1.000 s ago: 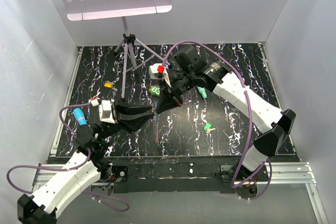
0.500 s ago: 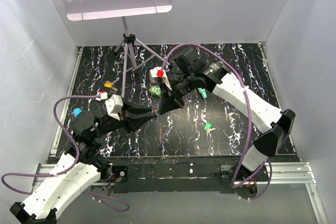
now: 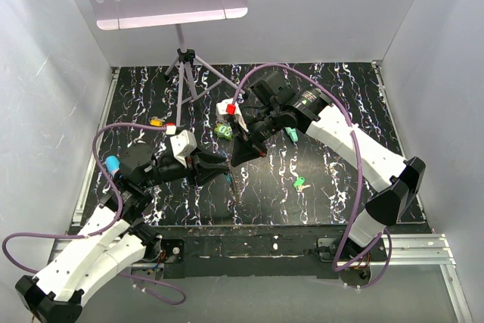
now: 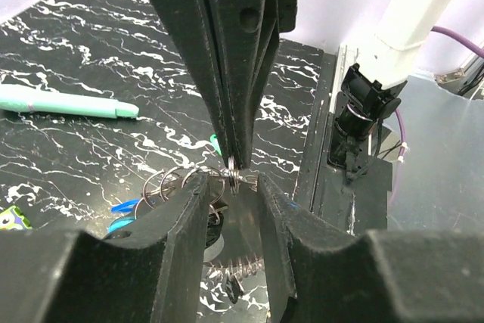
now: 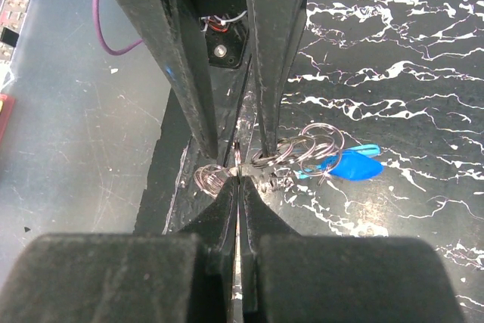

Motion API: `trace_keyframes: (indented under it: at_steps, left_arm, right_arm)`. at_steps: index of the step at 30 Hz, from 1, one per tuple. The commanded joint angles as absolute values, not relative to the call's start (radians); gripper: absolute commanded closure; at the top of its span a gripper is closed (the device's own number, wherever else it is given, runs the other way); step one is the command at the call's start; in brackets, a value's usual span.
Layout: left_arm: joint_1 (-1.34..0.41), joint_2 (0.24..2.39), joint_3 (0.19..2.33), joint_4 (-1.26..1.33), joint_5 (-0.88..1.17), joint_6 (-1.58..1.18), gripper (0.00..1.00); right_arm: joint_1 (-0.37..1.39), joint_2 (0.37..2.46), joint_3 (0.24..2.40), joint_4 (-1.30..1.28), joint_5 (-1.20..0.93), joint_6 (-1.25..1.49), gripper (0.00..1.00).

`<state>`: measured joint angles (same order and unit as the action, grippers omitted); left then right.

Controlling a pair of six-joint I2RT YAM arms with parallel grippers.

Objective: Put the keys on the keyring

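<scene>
over the last second the left gripper has swung its wrist toward 12 o'clock with its tips staying against the right gripper, and the keyring chain tail has drifted slightly toward 3 o'clock. the grips are unchanged: the right fingers are pinched fully shut on a wire coil of the keyring, and the left fingers stand part closed around that coil without gripping it, so only the right gripper holds it. the light green key at 4 o'clock and the yellow-orange key at 10 o'clock lie untouched on the table, so this looks like re-angling the ring, with threading not yet begun.
</scene>
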<state>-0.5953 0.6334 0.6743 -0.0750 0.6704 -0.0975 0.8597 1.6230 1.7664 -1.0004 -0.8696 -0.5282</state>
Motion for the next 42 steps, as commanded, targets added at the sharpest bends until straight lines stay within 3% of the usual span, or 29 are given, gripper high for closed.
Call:
trace_keyframes:
  at_steps: [1,6,28,30,33,42]
  left_arm:
    - [-0.600,0.649,0.715,-0.058,0.695,-0.083,0.71]
    - [-0.600,0.647,0.712,-0.049,0.692,-0.086,0.77]
    - [-0.600,0.666,0.693,-0.008,0.724,-0.117,0.83]
    - [-0.600,0.667,0.695,-0.008,0.727,-0.117,0.86]
    - [-0.598,0.672,0.698,-0.008,0.735,-0.115,1.00]
    - [-0.600,0.646,0.675,-0.020,0.715,-0.123,1.00]
  right_arm:
    - [0.865,1.609,1.778,-1.011,-0.902,-0.542,0.99]
    - [0.864,1.614,1.784,-1.015,-0.908,-0.543,0.99]
    - [0.867,1.620,1.789,-1.019,-0.920,-0.538,0.99]
    - [0.867,1.621,1.789,-1.019,-0.920,-0.540,0.99]
    - [0.865,1.620,1.789,-1.017,-0.920,-0.537,0.99]
    - [0.865,1.609,1.795,-1.002,-0.945,-0.515,0.97]
